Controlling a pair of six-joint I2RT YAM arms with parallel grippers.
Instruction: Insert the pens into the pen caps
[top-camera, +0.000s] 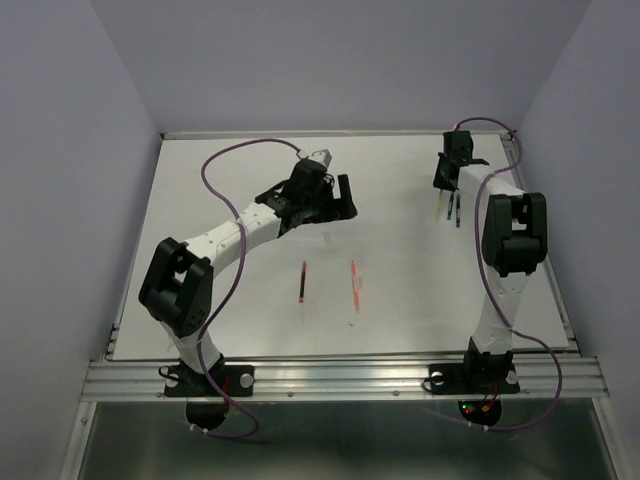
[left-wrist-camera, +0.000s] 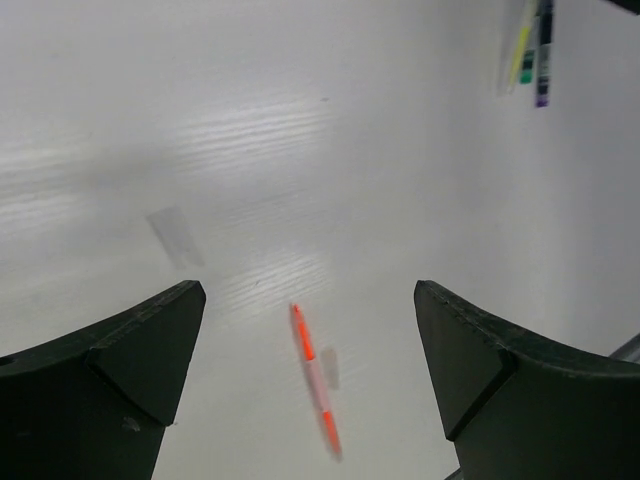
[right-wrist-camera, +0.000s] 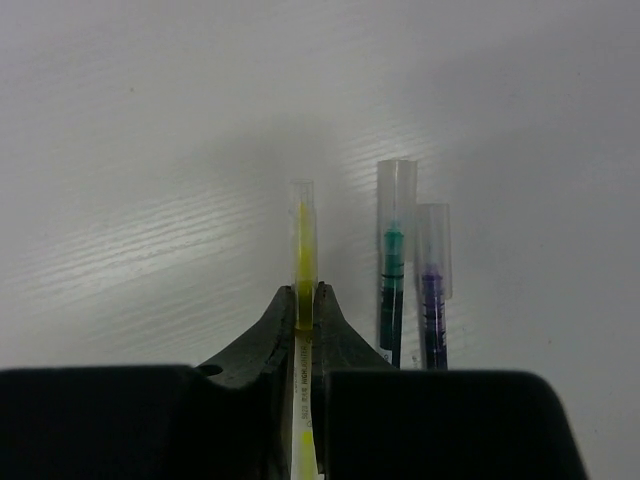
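**Desk stock: five pens, two grippers**

My right gripper is pinched tight on the yellow pen near the far right corner of the desk. The pen's tip sits inside a clear cap.

Just beside it lie the green pen and the purple pen, side by side, each tip in its own clear cap.

My left gripper is spread wide with nothing between the fingers, above the desk's middle.

- Orange-red pen — flat on the desk below that gripper.
- Maroon pen — flat, apart from the orange-red one, toward the left edge and roughly parallel to it.
- Faint pale tube — seemingly a loose cap, alone on the desk.
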